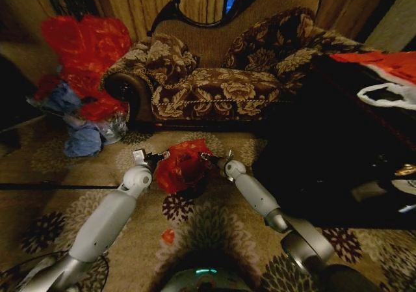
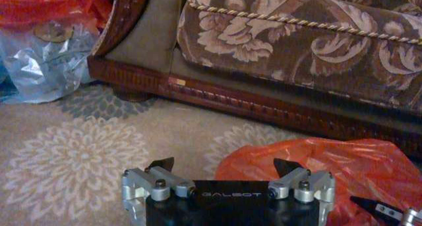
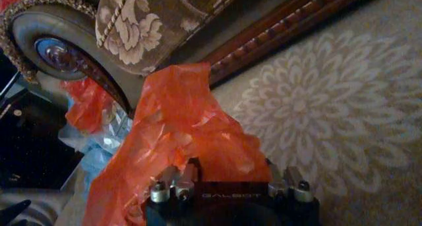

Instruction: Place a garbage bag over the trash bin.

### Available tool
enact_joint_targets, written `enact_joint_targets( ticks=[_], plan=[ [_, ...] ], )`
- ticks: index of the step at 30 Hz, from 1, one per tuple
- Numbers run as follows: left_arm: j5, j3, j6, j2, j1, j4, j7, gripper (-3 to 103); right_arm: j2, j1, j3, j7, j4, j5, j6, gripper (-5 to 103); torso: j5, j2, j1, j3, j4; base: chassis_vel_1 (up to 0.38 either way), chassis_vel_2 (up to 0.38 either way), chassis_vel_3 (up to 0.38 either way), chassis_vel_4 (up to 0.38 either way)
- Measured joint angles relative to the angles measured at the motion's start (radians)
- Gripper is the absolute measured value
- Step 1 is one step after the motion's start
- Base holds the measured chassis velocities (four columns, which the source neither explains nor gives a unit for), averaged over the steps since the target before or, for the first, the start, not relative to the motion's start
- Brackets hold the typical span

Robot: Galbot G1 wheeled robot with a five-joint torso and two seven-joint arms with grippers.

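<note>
The bag [image 1: 182,165] is seen at the centre of the head view, a crumpled red heap on the carpet [image 1: 214,220] in front of the sofa [image 1: 214,84], with a dark shape under its lower edge that may be the bin; this cannot be told for certain. The left gripper [image 1: 151,155] is placed just left of the bag, and in the left wrist view its jaws are spread and empty, with the bag [image 2: 329,171] lying beside the right-hand fingertip rather than between the two. The right gripper [image 1: 214,158] is set against the bag's right edge; in the right wrist view red plastic [image 3: 185,147] is bunched over and around the jaws [image 3: 224,184], and it cannot be told whether they are pinching it or merely buried in it.

Several failures are judged possible. With only one side possibly held, the thin film could be dragged sideways instead of being opened, and the mouth would stay collapsed. If the left jaws are closed where they stand, nothing or only a loose fold may be caught. The glossy plastic may slip out under tension, or tear if both arms pull apart hard. Should a light bin be under the heap, it could be tipped by a lateral pull. The larger red heap [image 1: 84,51] at the upper left is well apart and is unlikely to interfere.
</note>
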Motion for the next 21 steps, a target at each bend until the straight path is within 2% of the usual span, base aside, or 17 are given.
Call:
enact_joint_targets(
  ticks=[2,4,7,8,10,11,12,17,18,21],
  plan=[
    [0.001,-0.007,-0.002,-0.002,0.003,0.001,0.000,100,-0.005,0.000,-0.001,0.007,0.010,-0.009,0.005,30,0.0001,0.000,0.000,0.000,-0.0001,0.000,0.000,0.000,0.000],
    [0.001,-0.011,-0.002,-0.002,0.004,0.002,0.000,100,-0.009,-0.001,-0.001,0.016,0.017,-0.010,0.006,30,0.0000,0.000,0.000,0.000,0.0000,0.000,0.000,0.000,0.000],
    [0.002,-0.027,-0.004,-0.001,0.016,0.000,0.002,100,-0.034,-0.007,-0.018,0.064,0.057,-0.033,0.016,14,0.0000,0.000,0.000,0.000,-0.0001,0.000,0.000,0.000,0.000],
    [0.002,-0.027,-0.004,-0.001,0.016,0.000,0.002,100,-0.034,-0.007,-0.018,0.064,0.057,-0.033,0.016,14,0.0000,0.000,0.000,0.000,-0.0001,0.000,0.000,0.000,0.000],
    [0.001,-0.038,-0.005,-0.001,0.024,-0.004,0.004,100,-0.050,-0.011,-0.050,0.062,0.069,-0.138,0.067,3,0.0001,0.000,0.000,0.000,-0.0001,0.000,0.000,0.000,0.000],
    [0.001,-0.043,-0.005,-0.001,0.027,-0.004,0.004,100,-0.057,-0.011,-0.072,0.049,0.069,-0.209,0.102,2,0.0000,0.000,0.000,0.000,-0.0001,0.000,0.000,0.000,0.000],
    [0.000,-0.046,-0.005,-0.002,0.028,-0.004,0.005,100,-0.062,-0.011,-0.087,0.037,0.070,-0.251,0.119,2,0.0000,0.000,0.000,0.000,-0.0001,0.000,0.000,0.000,0.000],
    [-0.002,-0.052,-0.006,-0.002,0.029,-0.004,0.006,100,-0.067,-0.012,-0.120,0.046,0.087,-0.330,0.135,0,0.0001,0.000,0.000,0.000,0.0000,0.000,0.000,0.000,0.000],
    [-0.003,-0.057,-0.006,-0.002,0.031,-0.007,0.007,100,-0.069,-0.012,-0.132,0.042,0.087,-0.413,0.149,0,0.0000,0.000,0.000,0.000,0.0001,0.000,0.000,0.000,0.000],
    [-0.004,-0.072,-0.006,0.003,0.044,-0.020,0.009,100,-0.100,-0.006,-0.164,0.035,0.112,-0.529,0.146,0,0.0000,0.000,0.000,0.000,-0.0002,0.000,0.000,0.000,0.000]
  ],
)
